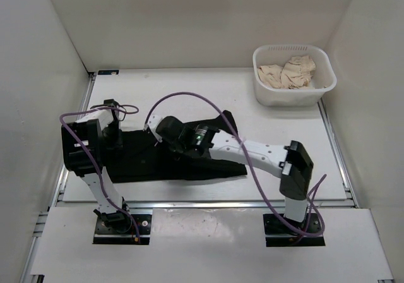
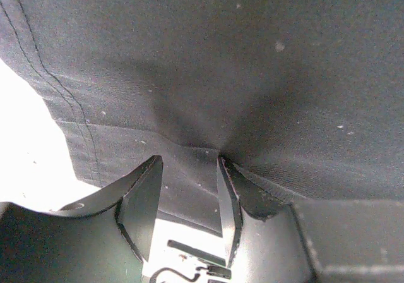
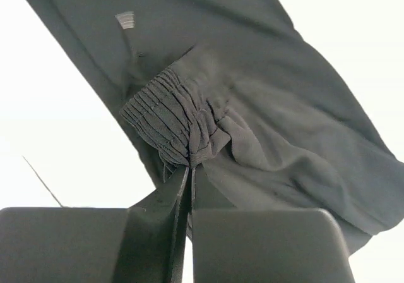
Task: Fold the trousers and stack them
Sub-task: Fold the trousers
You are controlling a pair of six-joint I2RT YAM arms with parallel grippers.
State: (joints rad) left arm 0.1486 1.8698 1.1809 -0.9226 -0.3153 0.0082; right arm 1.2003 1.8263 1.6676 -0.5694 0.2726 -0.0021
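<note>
The black trousers (image 1: 142, 163) lie bunched across the middle of the table, one leg end pointing to the back right. My left gripper (image 1: 118, 136) is at their left end. In the left wrist view its jaws (image 2: 188, 160) stand apart, with a hemmed edge of the trousers (image 2: 252, 62) lying between them and passing under the right finger (image 2: 228, 201). My right gripper (image 1: 165, 130) is over the trousers' middle. In the right wrist view it (image 3: 190, 166) is shut on the ribbed elastic waistband (image 3: 167, 112), which bunches at the fingertips.
A white basket (image 1: 261, 88) with beige cloth (image 1: 290, 71) in it stands at the back right corner. White walls close the table on the left, back and right. Purple cables loop over both arms.
</note>
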